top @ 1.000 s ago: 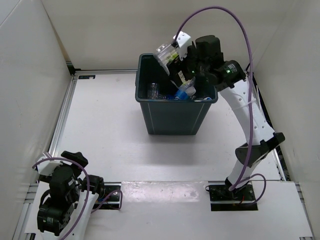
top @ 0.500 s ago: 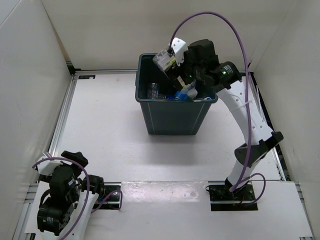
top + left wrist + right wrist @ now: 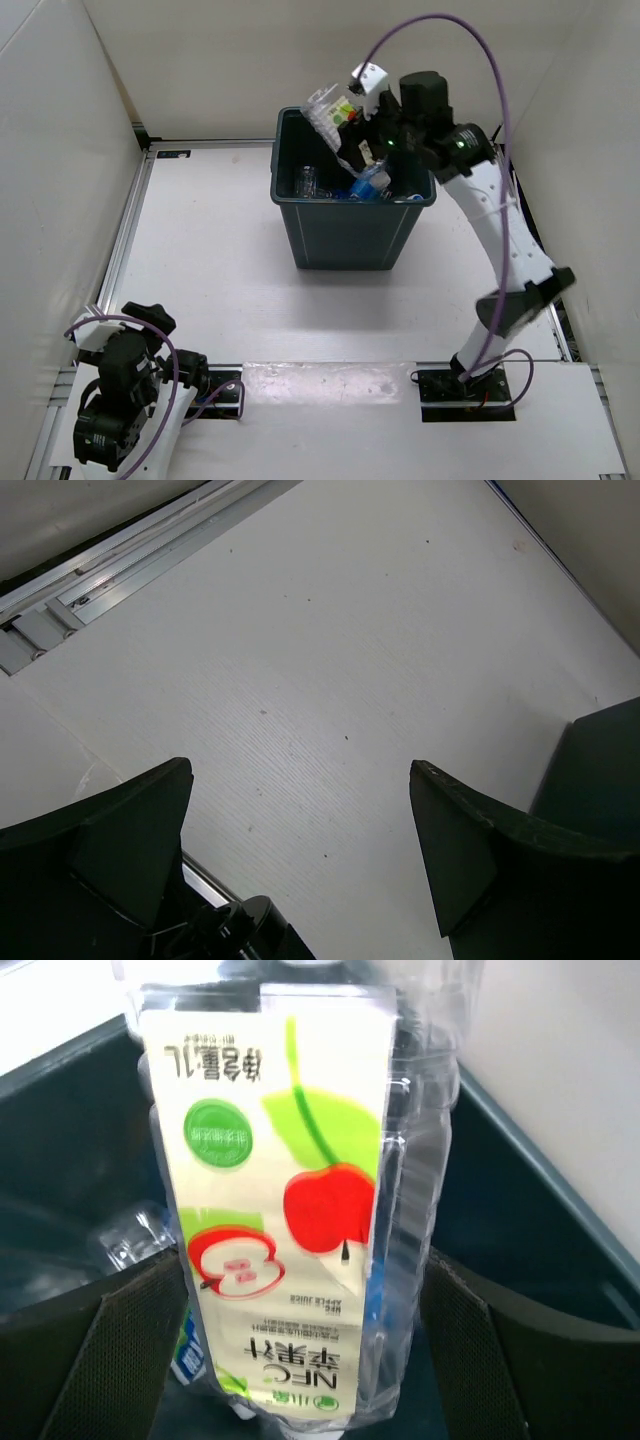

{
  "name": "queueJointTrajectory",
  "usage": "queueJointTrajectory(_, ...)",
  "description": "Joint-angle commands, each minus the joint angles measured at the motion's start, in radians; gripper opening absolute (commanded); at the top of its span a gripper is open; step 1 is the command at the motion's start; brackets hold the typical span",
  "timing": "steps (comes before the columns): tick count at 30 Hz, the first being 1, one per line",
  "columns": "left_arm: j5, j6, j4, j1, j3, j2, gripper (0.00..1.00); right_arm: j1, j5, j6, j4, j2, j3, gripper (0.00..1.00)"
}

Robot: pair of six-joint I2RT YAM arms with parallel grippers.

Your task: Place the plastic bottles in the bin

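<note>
The right gripper (image 3: 300, 1355) clamps the juice bottle (image 3: 332, 112) (apple label, tilted) just above the bin (image 3: 345, 238), where other bottles (image 3: 308, 181) lie. The left gripper (image 3: 300, 780) hangs spread wide over the table (image 3: 330, 630).

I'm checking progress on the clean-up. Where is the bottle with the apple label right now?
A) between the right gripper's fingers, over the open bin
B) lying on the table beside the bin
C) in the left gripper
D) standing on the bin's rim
A: the apple-label bottle sits between the fingers of the right gripper, with the bin open below it.
</note>
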Motion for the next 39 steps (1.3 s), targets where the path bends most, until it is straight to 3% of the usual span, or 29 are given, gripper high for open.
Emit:
queueJointTrajectory(1, -0.021, -0.009, -0.013, -0.004, 0.000, -0.006, 1.00, 0.009, -0.076, -0.023, 0.223, -0.192, -0.215, 0.90)
queueJointTrajectory(3, -0.024, -0.011, -0.013, -0.006, 0.000, -0.005, 1.00, 0.015, -0.103, -0.157, 0.199, -0.218, -0.406, 0.90)
queueJointTrajectory(5, -0.029, -0.019, -0.019, -0.004, 0.000, -0.003, 1.00, 0.055, -0.050, -0.207, 0.095, -0.208, -0.428, 0.90)
queueJointTrajectory(7, -0.036, -0.026, -0.023, -0.004, 0.001, -0.032, 1.00, 0.066, 0.065, -0.198, 0.055, -0.157, -0.351, 0.90)
queueJointTrajectory(12, -0.033, -0.019, -0.022, -0.004, 0.001, -0.028, 1.00, -0.026, -0.003, -0.123, -0.059, -0.094, -0.101, 0.90)
queueJointTrajectory(17, -0.030, -0.019, -0.019, -0.006, 0.001, -0.014, 1.00, -0.098, 0.015, -0.167, -0.007, -0.166, -0.128, 0.90)
queueJointTrajectory(21, -0.029, -0.014, -0.016, -0.006, -0.002, -0.014, 1.00, -0.168, -0.032, -0.134, 0.140, -0.269, -0.208, 0.90)
queueJointTrajectory(25, -0.018, -0.006, -0.008, -0.004, -0.003, 0.011, 1.00, -0.163, -0.036, -0.109, 0.185, -0.324, -0.236, 0.90)
queueJointTrajectory(27, -0.019, -0.006, -0.006, -0.004, -0.002, 0.014, 1.00, -0.101, 0.137, -0.142, 0.223, -0.356, -0.311, 0.90)
queueJointTrajectory(30, -0.016, -0.005, -0.006, -0.004, -0.003, 0.014, 1.00, 0.035, 0.481, -0.219, 0.480, -0.430, -0.478, 0.90)
queueJointTrajectory(32, -0.018, -0.005, -0.006, -0.006, -0.003, 0.012, 1.00, 0.075, 0.611, -0.254, 0.659, -0.465, -0.547, 0.90)
queueJointTrajectory(34, -0.018, -0.005, -0.006, -0.006, -0.005, 0.015, 1.00, 0.016, 0.635, -0.219, 0.713, -0.464, -0.512, 0.90)
queueJointTrajectory(39, -0.018, -0.002, -0.006, -0.004, -0.002, 0.021, 1.00, -0.182, 0.661, 0.009, 0.561, -0.465, -0.457, 0.90)
